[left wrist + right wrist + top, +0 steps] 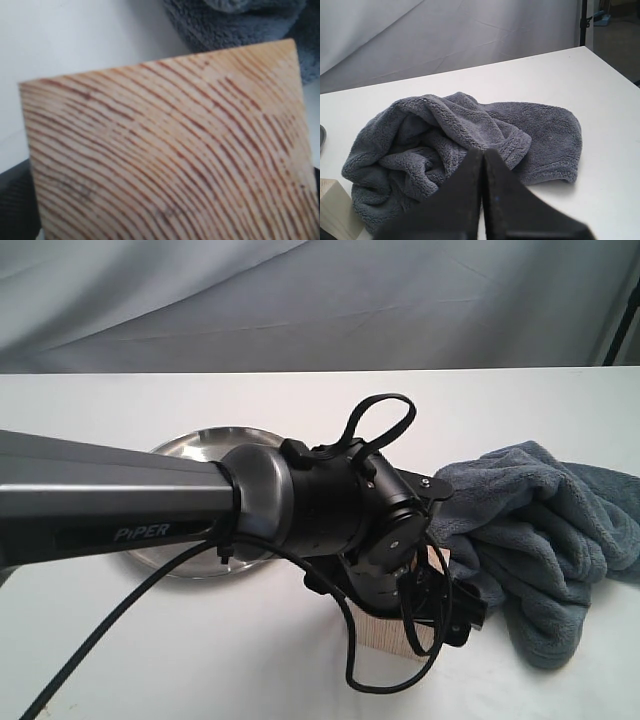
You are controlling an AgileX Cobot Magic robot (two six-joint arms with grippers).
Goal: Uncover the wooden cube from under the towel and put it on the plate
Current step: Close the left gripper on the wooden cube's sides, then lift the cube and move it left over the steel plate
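White tabletop (150,660), grey drape behind, and the wooden cube (385,632) is out in the open! It sits on the table between the plate (190,448) and the bunched towel (540,530), just beside the towel's edge. The left gripper (432,606) is down over it, jaws spread wide on either side, block resting flat. The right gripper (482,151) faces the towel, fingers pressed together, holding nothing.

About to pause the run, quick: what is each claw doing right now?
Left claw: open, its fingers either side of the wooden cube.
Right claw: shut, holding nothing.
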